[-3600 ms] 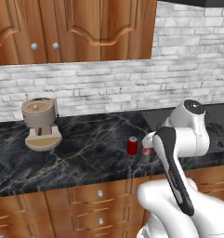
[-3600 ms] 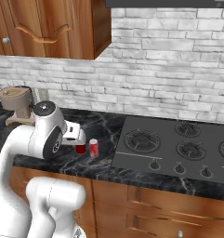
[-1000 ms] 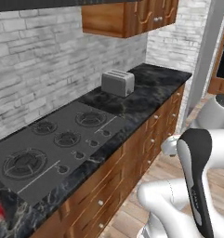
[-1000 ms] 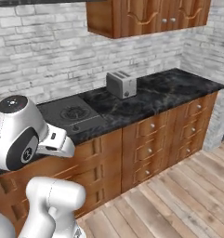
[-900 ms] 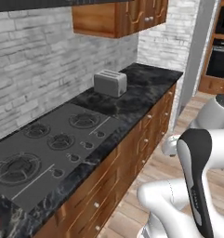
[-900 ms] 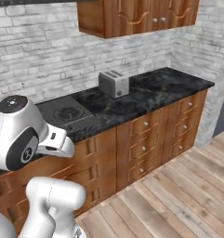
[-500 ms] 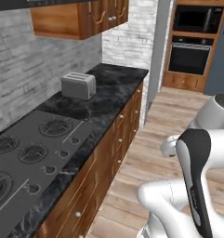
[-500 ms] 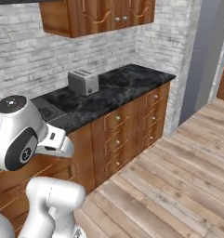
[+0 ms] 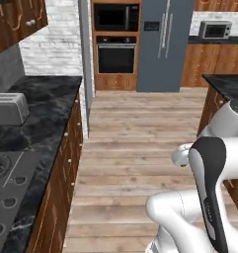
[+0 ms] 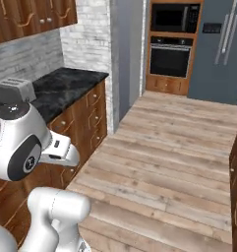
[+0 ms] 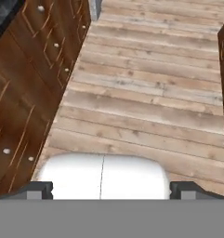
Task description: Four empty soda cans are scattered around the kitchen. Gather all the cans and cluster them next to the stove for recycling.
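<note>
The stove [image 9: 4, 190] is cut off at the lower left edge of the left base view, so just part of its flat black top, one burner grate and a row of knobs can be made out on the black marble surface [image 9: 39, 106]; in the right base view the robot's own white shoulder hides that stretch. No can is distinguishable on the visible part of the surface. The arm [image 9: 209, 192] is folded close to the body, its dark-striped link rising at the lower right of the left base view, with the white elbow joint bulging at the lower left of the right base view. The gripper [image 11: 104, 189] points down toward the wood plank floor [image 11: 146, 102], and its two dark finger tips [image 11: 36, 189] sit far apart at the bottom corners of the hand view: the jaws are spread wide with nothing between them. A silver toaster [image 9: 8, 108] stands on the surface beyond the stove. Brown cabinets [image 11: 34, 69] with small round knobs run along the left. Farther off stand a black wall oven [image 10: 170, 55], a grey refrigerator [image 9: 165, 44] and a microwave [image 9: 215, 30] on a far counter.
</note>
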Robot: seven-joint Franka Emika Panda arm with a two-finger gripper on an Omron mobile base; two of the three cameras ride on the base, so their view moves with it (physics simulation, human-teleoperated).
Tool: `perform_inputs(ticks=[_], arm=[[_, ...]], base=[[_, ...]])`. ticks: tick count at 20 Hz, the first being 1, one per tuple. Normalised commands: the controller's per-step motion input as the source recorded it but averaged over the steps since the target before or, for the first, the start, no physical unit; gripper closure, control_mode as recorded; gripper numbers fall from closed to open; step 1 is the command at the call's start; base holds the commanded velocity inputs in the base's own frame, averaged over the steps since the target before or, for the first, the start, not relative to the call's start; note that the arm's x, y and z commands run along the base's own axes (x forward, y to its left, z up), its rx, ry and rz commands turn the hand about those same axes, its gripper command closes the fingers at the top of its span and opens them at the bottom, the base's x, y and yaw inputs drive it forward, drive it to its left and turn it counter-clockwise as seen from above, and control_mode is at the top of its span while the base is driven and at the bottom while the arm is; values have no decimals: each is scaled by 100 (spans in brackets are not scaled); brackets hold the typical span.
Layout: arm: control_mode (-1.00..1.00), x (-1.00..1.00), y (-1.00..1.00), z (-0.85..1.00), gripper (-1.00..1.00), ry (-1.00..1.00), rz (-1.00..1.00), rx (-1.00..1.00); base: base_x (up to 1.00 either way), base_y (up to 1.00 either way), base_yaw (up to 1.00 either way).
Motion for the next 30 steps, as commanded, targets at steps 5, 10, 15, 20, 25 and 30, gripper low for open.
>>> perform_inputs(ticks=[5,10,15,20,25,30], arm=[[100,0,0,0,-100,0,0,0],[100,0,0,0,-100,0,0,0],[100,0,0,0,-100,0,0,0],[100,0,0,0,-100,0,0,0],[100,0,0,0,-100,0,0,0],[100,0,0,0,-100,0,0,0]], base=[[0,-36,-61],[0,-43,-36],[-1,-46,-36],[0,-21,-36],[0,-3,-50],[-4,-3,-29]])
